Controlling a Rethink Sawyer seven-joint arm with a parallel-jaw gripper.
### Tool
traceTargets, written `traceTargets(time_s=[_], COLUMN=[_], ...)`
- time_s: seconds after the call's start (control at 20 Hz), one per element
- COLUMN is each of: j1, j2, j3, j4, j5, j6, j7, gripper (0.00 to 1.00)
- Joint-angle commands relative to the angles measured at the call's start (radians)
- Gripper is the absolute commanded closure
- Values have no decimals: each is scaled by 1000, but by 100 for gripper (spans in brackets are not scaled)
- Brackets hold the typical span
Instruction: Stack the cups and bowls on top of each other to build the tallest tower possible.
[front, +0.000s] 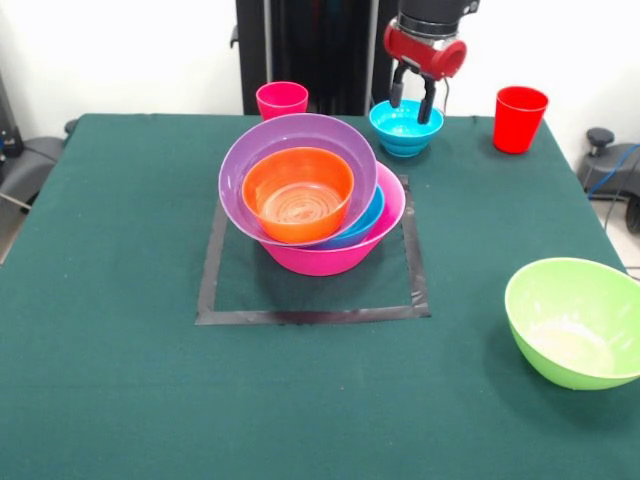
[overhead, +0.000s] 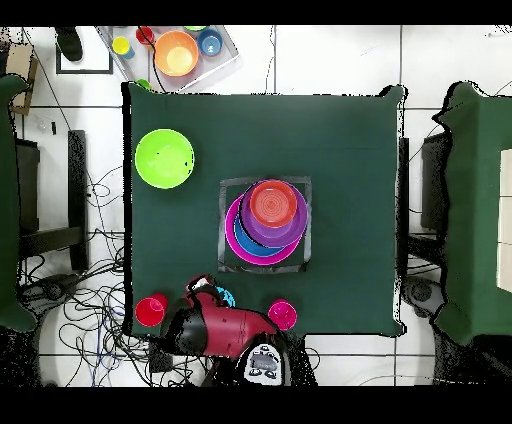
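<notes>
The tower stands inside the taped square (front: 310, 316): a large pink bowl (front: 335, 258) as base, a blue bowl (front: 368, 220) in it, then a tilted purple bowl (front: 290, 140) holding an orange bowl (front: 298, 195). It also shows in the overhead view (overhead: 266, 220). My gripper (front: 412, 98) is open, its fingers just over the small ribbed blue bowl (front: 405, 130) at the table's far side. A pink-red cup (front: 282, 100) stands far left of it and a red cup (front: 520, 118) far right. The light green cup is not seen on the table.
A large lime green bowl (front: 575, 320) sits alone at the near right, also in the overhead view (overhead: 165, 158). A clear tray (overhead: 175, 55) with more coloured pieces lies off the table. The arm (overhead: 215, 328) covers the gripper from above.
</notes>
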Motion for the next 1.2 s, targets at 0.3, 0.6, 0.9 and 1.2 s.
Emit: traceTargets(time_s=[0.3, 0.6, 0.9, 1.2], j1=[1, 27, 31, 43], j2=[-38, -51, -44, -12], j3=[96, 87, 80, 72], j4=[-123, -170, -209, -242], j5=[18, 47, 45, 38], j6=[164, 235, 275, 270], j7=[31, 49, 50, 59], gripper=[0, 0, 0, 0])
